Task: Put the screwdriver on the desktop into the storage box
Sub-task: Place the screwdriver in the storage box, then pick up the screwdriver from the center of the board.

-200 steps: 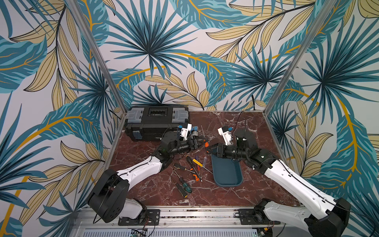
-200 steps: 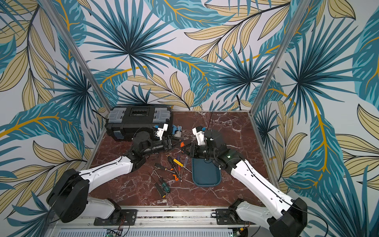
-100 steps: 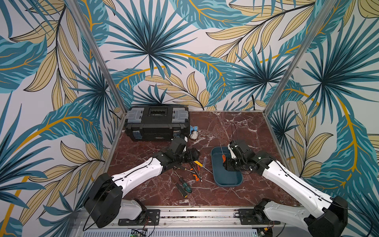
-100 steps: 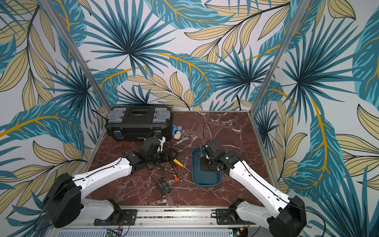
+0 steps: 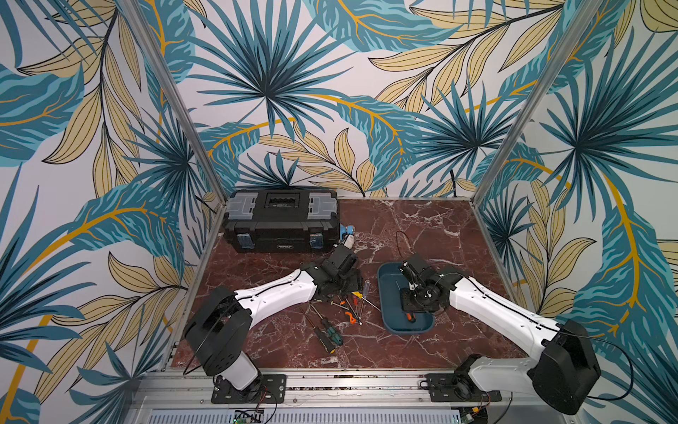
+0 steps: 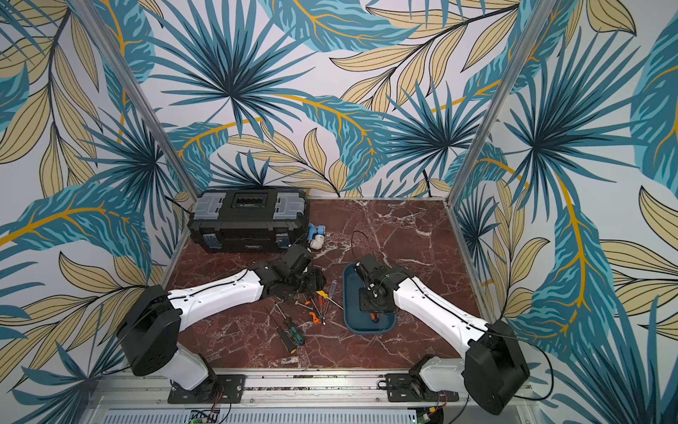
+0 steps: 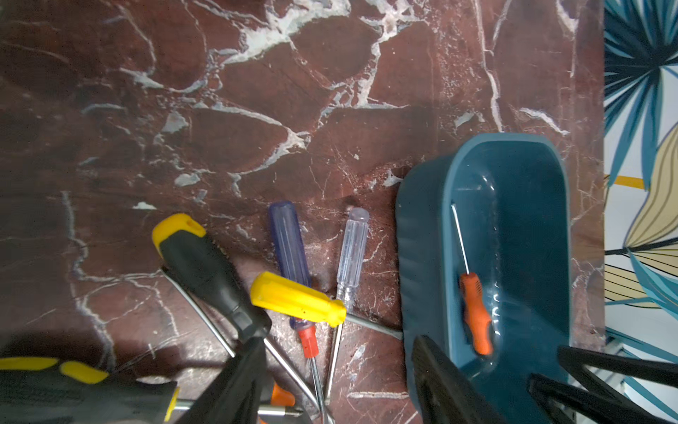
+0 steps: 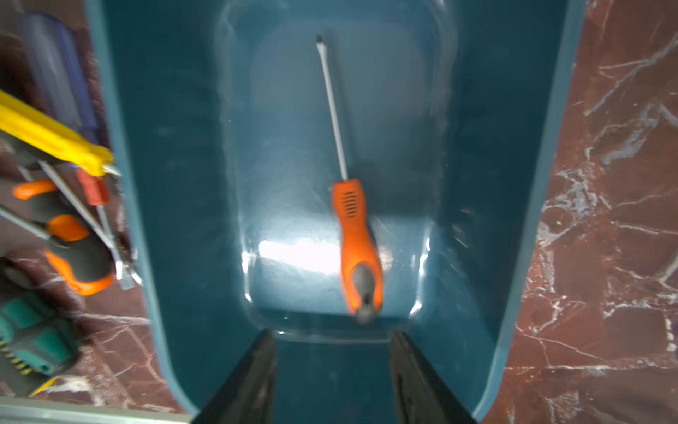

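Note:
The teal storage box (image 5: 383,293) (image 6: 346,293) stands on the marble desktop (image 5: 422,227). An orange-handled screwdriver (image 8: 357,235) (image 7: 475,312) lies loose on the box floor. My right gripper (image 8: 332,337) hangs open just above that screwdriver's handle end and holds nothing. Several more screwdrivers lie in a pile left of the box: a yellow one (image 7: 297,299), a black-and-yellow one (image 7: 205,264), a blue one (image 7: 288,242) and a clear one (image 7: 352,253). My left gripper (image 7: 335,345) is low over this pile, open, with bare shafts between its fingers.
A black toolbox (image 5: 280,220) with grey lid compartments stands at the back left, with a small blue-and-white object (image 5: 347,233) beside it. A green and black screwdriver and a black and yellow one lie nearer the front. Aluminium posts and patterned walls close in both sides.
My right gripper came down into the storage box and opened, leaving the orange screwdriver lying there. My left gripper dropped from mid-air onto the pile of screwdrivers.

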Controlling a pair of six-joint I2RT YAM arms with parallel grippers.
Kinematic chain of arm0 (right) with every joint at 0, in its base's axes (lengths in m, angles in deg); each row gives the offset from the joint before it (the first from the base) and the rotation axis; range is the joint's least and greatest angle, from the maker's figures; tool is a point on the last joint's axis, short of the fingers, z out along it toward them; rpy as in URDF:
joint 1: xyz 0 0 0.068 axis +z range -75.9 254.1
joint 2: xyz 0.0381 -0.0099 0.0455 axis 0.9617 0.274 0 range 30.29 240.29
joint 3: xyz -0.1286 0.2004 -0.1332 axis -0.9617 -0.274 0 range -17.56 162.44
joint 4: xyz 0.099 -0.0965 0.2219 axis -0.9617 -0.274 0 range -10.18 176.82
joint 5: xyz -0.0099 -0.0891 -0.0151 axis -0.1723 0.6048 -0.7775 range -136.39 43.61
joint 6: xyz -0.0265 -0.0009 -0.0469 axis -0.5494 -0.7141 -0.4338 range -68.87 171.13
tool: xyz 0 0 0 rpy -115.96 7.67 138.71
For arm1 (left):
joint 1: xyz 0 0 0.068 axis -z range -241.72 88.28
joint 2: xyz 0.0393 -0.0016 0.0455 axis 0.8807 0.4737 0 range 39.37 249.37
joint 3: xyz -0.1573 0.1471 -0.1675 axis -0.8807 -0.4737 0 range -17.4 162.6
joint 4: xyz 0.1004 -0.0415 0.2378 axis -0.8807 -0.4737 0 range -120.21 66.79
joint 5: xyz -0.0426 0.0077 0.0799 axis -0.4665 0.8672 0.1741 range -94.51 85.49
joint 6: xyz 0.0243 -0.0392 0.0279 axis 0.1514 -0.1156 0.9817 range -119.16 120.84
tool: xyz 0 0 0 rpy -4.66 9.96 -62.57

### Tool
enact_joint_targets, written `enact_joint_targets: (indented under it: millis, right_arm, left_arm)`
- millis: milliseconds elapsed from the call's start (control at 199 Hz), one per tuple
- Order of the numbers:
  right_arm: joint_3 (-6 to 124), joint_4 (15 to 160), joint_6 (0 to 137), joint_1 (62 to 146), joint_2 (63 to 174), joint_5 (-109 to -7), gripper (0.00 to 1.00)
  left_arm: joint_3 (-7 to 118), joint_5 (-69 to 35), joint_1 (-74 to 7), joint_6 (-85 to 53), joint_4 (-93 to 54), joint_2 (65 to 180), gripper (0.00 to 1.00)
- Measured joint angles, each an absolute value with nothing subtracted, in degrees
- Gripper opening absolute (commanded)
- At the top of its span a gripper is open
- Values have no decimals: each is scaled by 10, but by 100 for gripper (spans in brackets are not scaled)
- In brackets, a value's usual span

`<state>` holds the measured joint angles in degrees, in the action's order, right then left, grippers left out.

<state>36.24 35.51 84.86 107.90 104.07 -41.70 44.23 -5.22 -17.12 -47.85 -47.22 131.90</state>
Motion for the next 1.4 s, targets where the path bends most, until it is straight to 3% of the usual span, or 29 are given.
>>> enact_joint_targets:
  millis: [75,256,427,1401]
  right_arm:
    - [376,354,845,1080,1024,-419,52]
    - [402,353,839,1082,989,-430,28]
    - [405,355,839,1087,980,-446,20]
    - [387,450,861,1132,965,-513,12]
  left_arm:
    - [447,-43,-171,-486,-490,1332,67]
    - [448,-40,-172,-501,-514,1365,62]
    - [461,-45,-173,-514,-515,1399,56]
    - [491,-60,-196,-537,-496,1433,41]
